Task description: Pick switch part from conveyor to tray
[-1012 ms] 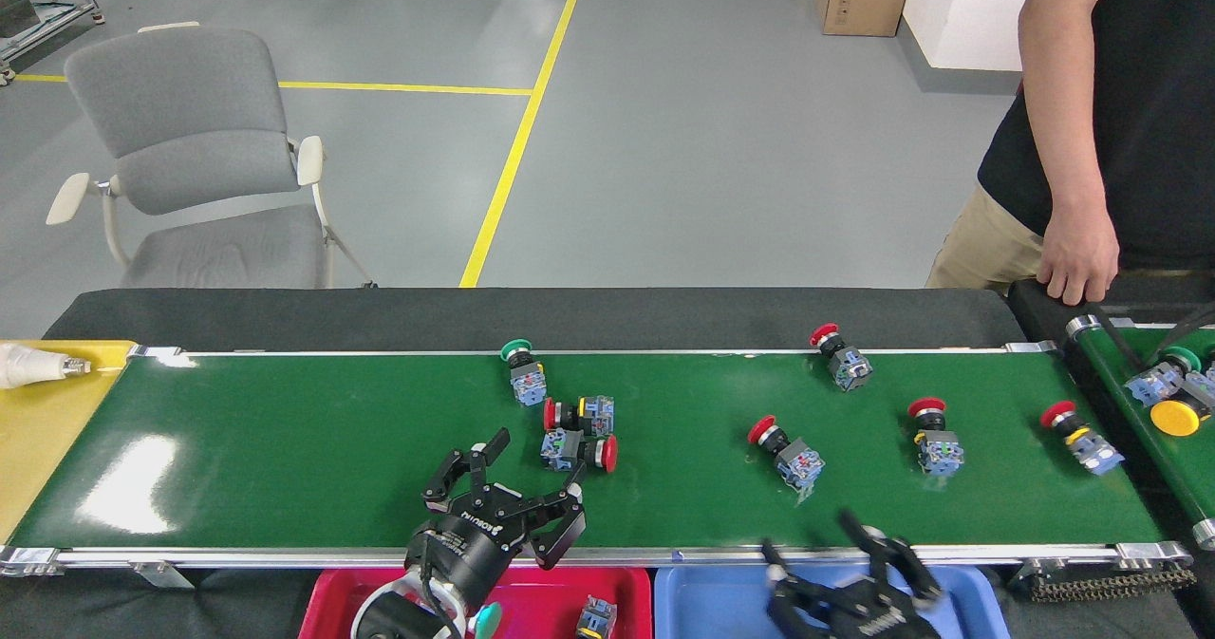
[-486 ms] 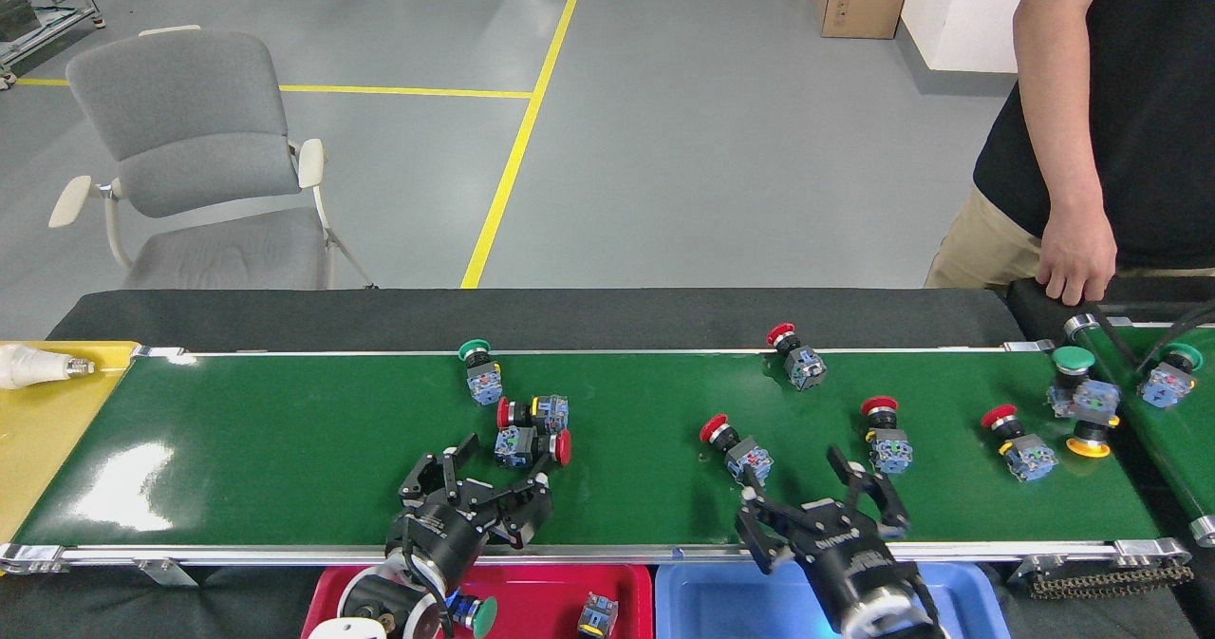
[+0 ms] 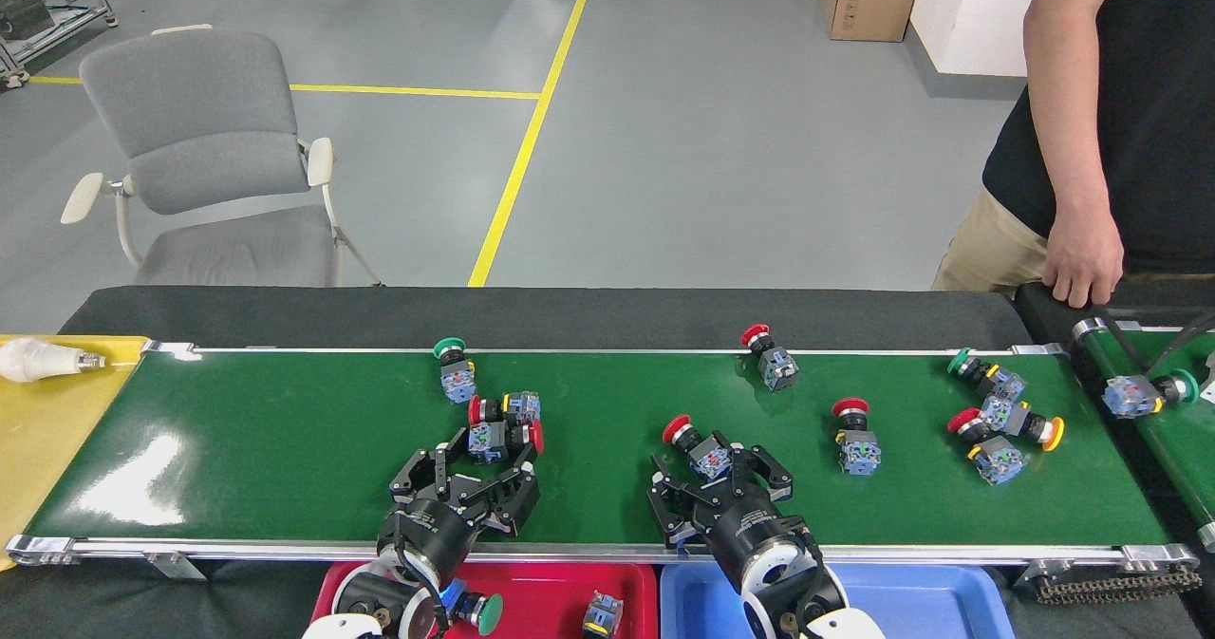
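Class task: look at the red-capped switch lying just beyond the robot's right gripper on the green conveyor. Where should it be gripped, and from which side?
Probably across the grey-blue body of the red-capped switch, not the round cap. It lies on its side, cap pointing far-left, so the blocky body offers flatter faces. Come from above on the near side, where the right gripper is closing, with its fingers either side of the body.

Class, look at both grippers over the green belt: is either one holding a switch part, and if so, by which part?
Nothing is held. The left gripper and right gripper are both above the conveyor; the right one is closing around a red-capped switch part but has not closed fully.
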